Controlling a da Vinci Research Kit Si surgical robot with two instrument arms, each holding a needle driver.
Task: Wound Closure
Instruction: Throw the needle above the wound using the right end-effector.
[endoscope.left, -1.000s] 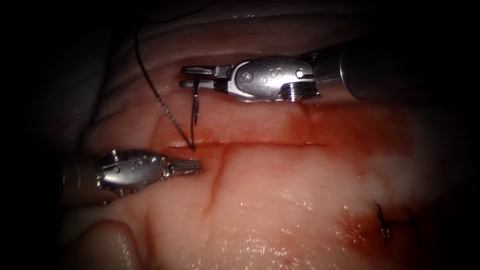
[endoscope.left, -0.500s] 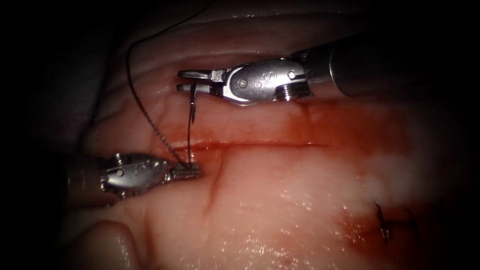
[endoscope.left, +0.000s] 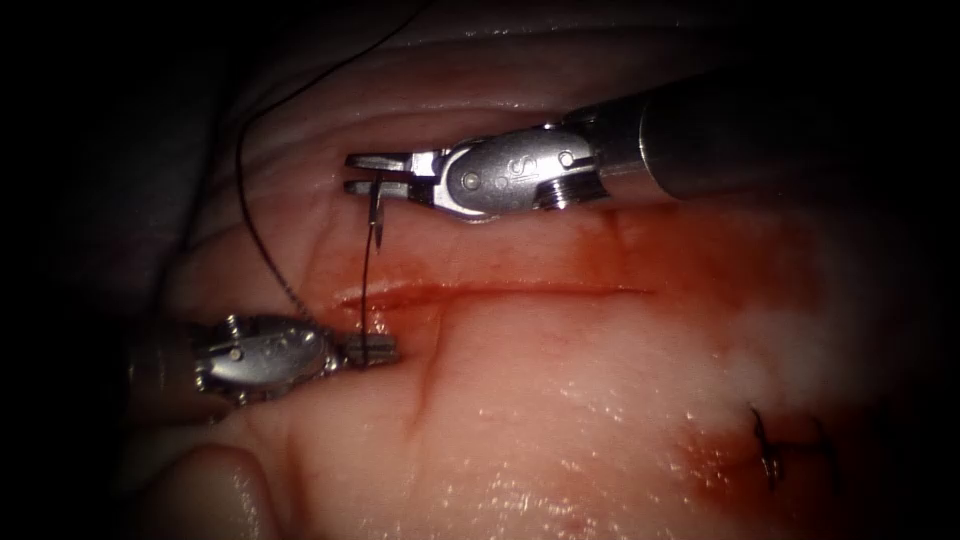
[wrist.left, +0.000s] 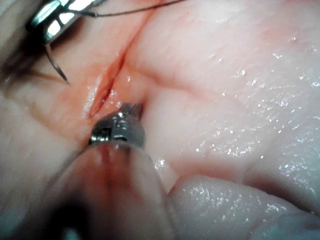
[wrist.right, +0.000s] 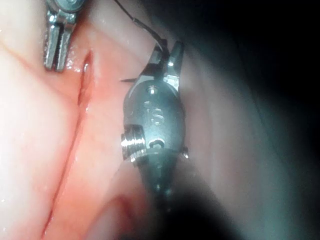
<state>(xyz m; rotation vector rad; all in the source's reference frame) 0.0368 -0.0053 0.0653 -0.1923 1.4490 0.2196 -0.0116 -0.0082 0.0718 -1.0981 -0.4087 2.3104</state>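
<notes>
Tissue (endoscope.left: 560, 380) lies glistening under both tools, its cut (endoscope.left: 500, 290) running straight across the endoscope view from about 9 to 3 o'clock, with red fluid (endoscope.left: 700, 260) pooled toward 3 o'clock. At 12 o'clock of the cut's left end, the right tool (endoscope.left: 362, 172) has its jaws clamped on the needle (endoscope.left: 378, 215) near one end of its curve; the needle hangs clear of the tissue, tip pointing down toward the cut. Thread (endoscope.left: 262, 235) arcs from the dark at 11 o'clock down to the left tool (endoscope.left: 372, 349), which sits at 6 o'clock of the cut's left end, jaws together (whether they pinch the thread there I cannot tell). A thin dark strand runs between needle and left tool. An earlier stitch (endoscope.left: 770, 450) sits at 4 o'clock.
</notes>
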